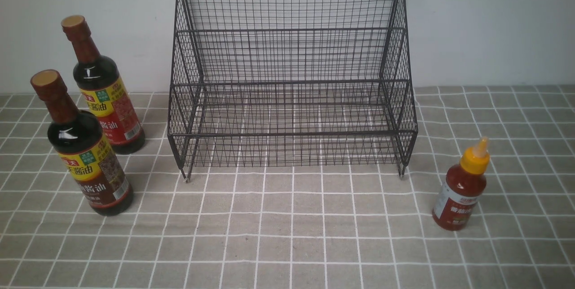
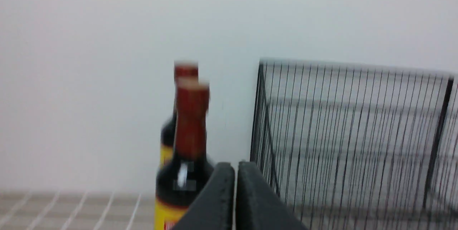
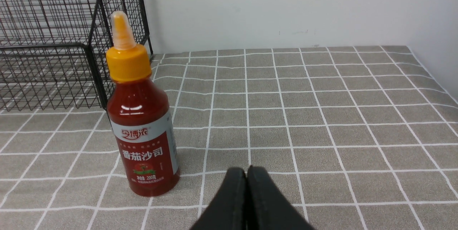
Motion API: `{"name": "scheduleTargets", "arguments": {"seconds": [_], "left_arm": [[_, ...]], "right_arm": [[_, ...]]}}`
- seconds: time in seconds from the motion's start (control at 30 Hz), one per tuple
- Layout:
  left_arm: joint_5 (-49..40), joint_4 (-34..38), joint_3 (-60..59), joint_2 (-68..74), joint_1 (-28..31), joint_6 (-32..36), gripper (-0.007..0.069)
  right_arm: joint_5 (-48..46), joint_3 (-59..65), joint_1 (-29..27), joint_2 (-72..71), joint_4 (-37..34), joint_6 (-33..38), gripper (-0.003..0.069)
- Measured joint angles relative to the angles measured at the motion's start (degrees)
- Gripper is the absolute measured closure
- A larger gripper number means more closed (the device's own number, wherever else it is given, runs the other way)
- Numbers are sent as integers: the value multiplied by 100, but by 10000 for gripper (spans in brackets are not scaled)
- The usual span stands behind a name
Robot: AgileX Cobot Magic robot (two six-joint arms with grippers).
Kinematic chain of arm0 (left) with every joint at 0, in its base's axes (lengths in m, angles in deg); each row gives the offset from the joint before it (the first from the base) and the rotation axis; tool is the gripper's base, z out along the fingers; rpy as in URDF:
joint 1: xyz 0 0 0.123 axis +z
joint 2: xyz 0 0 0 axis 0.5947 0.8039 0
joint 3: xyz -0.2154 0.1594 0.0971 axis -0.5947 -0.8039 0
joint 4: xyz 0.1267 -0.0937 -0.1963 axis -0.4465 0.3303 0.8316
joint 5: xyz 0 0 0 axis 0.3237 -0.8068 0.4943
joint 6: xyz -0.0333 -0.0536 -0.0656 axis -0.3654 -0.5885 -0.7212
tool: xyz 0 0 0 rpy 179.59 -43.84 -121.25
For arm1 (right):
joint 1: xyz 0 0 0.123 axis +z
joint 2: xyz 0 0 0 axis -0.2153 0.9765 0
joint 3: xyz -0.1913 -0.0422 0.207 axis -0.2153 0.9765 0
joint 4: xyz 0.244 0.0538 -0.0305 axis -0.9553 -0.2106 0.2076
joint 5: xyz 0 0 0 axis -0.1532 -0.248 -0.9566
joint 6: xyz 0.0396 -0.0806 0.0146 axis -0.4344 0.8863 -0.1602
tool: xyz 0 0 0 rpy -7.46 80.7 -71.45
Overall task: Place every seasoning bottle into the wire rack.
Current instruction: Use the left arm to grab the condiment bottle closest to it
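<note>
Two tall dark soy-sauce bottles stand left of the rack in the front view, the nearer bottle (image 1: 83, 152) in front and the farther bottle (image 1: 105, 95) behind it. A short red sauce bottle (image 1: 462, 188) with a yellow nozzle cap stands at the right. The black wire rack (image 1: 292, 77) sits empty against the wall. Neither arm shows in the front view. My left gripper (image 2: 235, 167) is shut and empty, with the nearer bottle (image 2: 188, 144) just beyond it. My right gripper (image 3: 246, 171) is shut and empty, beside the red sauce bottle (image 3: 141, 115).
A grey checked cloth (image 1: 292, 235) covers the table. A pale wall (image 1: 494, 19) rises right behind the rack. In the right wrist view the table edge (image 3: 434, 76) lies far off to one side.
</note>
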Motion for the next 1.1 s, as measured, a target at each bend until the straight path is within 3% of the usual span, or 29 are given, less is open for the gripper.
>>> {"name": "scheduleTargets", "arguments": {"seconds": [0.03, 0.1, 0.3, 0.43, 0.53, 0.67, 0.87, 1.1], "left_arm": [[791, 153, 0, 59, 0, 0, 631], [1427, 471, 59, 344, 0, 9, 631], [1529, 760, 876, 2072, 0, 336, 629], [1536, 788, 1603, 3464, 0, 379, 579], [1538, 798, 2158, 4326, 0, 418, 496], [1538, 1001, 2799, 5293, 0, 781, 309], [1552, 1908, 3458, 6281, 0, 1348, 99], [1563, 2514, 3896, 7418, 0, 1741, 51]], "right_arm": [[0, 0, 0, 0, 0, 0, 673], [0, 0, 0, 0, 0, 0, 673], [0, 0, 0, 0, 0, 0, 673], [0, 0, 0, 0, 0, 0, 673], [0, 0, 0, 0, 0, 0, 673], [0, 0, 0, 0, 0, 0, 673], [0, 0, 0, 0, 0, 0, 673], [0, 0, 0, 0, 0, 0, 673]]}}
